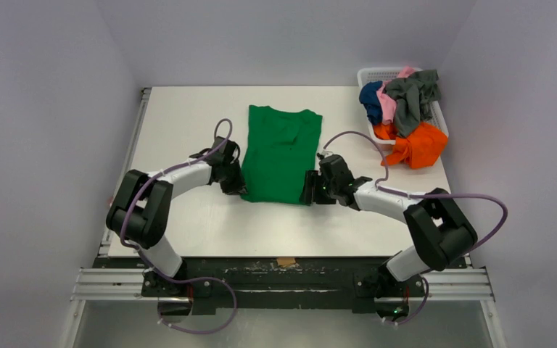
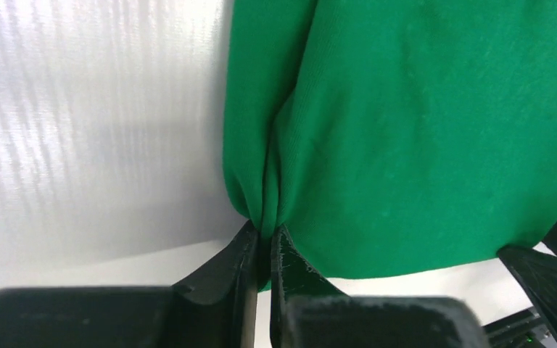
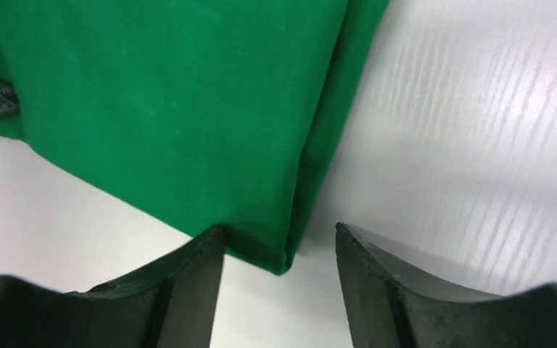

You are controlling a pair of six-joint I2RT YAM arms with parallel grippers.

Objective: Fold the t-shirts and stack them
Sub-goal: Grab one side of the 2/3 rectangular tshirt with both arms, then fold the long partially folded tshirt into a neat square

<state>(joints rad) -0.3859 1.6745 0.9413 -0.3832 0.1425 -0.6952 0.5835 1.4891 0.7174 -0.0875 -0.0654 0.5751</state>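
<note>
Green t-shirt (image 1: 281,154) was laid as a smooth, narrow folded strip midway between the table's (image 1: 188,232) side edges. Its near-left corner was clamped by left gripper (image 2: 263,243); right gripper (image 3: 279,246) was spread apart around the near-right corner.

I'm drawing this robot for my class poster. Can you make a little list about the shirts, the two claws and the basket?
green t-shirt: lying flat on the table, sides folded in
left gripper: shut on the shirt's near left corner
right gripper: open, jaws either side of the near right corner
basket: white, at the table's far right corner
other t-shirts: orange, grey, pink and navy, heaped in the basket
</note>
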